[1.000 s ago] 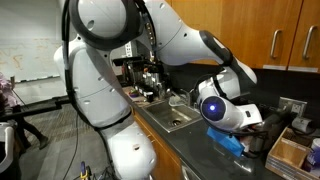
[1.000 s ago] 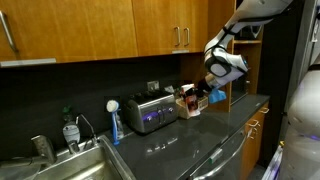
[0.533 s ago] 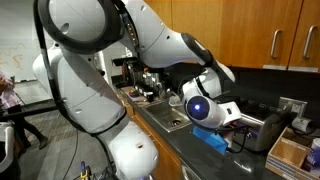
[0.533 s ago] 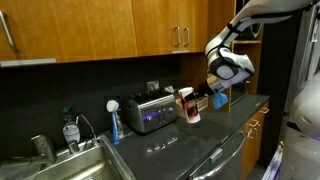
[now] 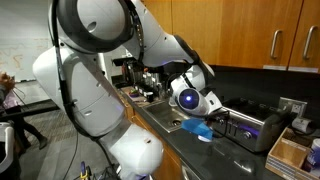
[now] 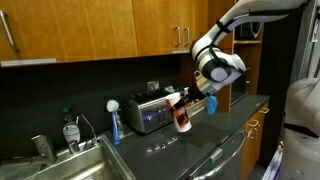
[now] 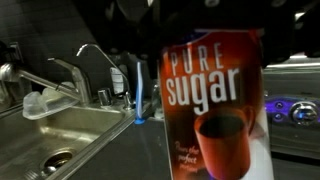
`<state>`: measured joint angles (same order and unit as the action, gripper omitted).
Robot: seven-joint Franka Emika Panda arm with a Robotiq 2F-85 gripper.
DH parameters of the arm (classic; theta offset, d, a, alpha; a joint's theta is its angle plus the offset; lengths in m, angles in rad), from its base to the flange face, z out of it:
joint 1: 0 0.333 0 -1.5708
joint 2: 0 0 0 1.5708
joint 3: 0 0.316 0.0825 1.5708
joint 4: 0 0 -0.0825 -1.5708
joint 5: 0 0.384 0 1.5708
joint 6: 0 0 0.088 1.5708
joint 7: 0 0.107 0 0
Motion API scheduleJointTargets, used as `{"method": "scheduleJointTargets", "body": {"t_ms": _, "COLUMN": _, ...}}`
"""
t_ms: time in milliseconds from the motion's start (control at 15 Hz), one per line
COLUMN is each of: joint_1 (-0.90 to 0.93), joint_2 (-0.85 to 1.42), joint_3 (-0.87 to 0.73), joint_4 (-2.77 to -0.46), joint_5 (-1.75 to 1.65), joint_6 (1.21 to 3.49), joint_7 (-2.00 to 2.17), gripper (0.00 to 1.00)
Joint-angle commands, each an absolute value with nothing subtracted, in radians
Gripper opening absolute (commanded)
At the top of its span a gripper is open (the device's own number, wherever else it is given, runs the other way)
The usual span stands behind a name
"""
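My arm arcs down fr. above, wrist bent; tool clamped on sugar canister, tilted, over worktop nr toaster.

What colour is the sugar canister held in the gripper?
The sugar canister is dark red with white lettering, clearest in the wrist view.

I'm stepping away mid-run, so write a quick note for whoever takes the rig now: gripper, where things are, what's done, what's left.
Gripper: shut on the sugar canister.
Canister: in the air, tilted, above the dark counter near the toaster; the sink lies further along.
Done: canister is off the counter.
Left: it is not yet set down anywhere.
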<state>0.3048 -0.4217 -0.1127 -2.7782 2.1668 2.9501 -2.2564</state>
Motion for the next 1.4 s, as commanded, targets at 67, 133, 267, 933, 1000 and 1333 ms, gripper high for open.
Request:
{"method": "scheduleJointTargets", "body": {"t_ms": 67, "joint_1": 0.406, "joint_2": -0.441, "joint_3": -0.094, "joint_4": -2.778, "joint_5": 2.172, "joint_6": 3.014, "joint_7": -2.235, "gripper": 0.56}}
{"method": "scheduleJointTargets", "body": {"t_ms": 133, "joint_1": 0.427, "joint_2": -0.442, "joint_3": -0.096, "joint_4": -2.778, "joint_5": 2.172, "joint_6": 3.023, "joint_7": -2.233, "gripper": 0.56}}
{"method": "scheduleJointTargets", "body": {"t_ms": 267, "joint_1": 0.447, "joint_2": -0.443, "joint_3": -0.091, "joint_4": -2.778, "joint_5": 2.176, "joint_6": 3.032, "joint_7": -2.236, "gripper": 0.56}}
{"method": "scheduleJointTargets", "body": {"t_ms": 933, "joint_1": 0.499, "joint_2": -0.362, "joint_3": -0.077, "joint_4": -2.71, "joint_5": 2.079, "joint_6": 2.954, "joint_7": -2.041, "gripper": 0.56}}
{"method": "scheduleJointTargets", "body": {"t_ms": 1000, "joint_1": 0.504, "joint_2": -0.356, "joint_3": -0.078, "joint_4": -2.694, "joint_5": 2.081, "joint_6": 2.939, "joint_7": -2.03, "gripper": 0.56}}
{"method": "scheduleJointTargets", "body": {"t_ms": 1333, "joint_1": 0.504, "joint_2": -0.292, "joint_3": -0.089, "joint_4": -2.629, "joint_5": 2.072, "joint_6": 2.885, "joint_7": -1.973, "gripper": 0.56}}
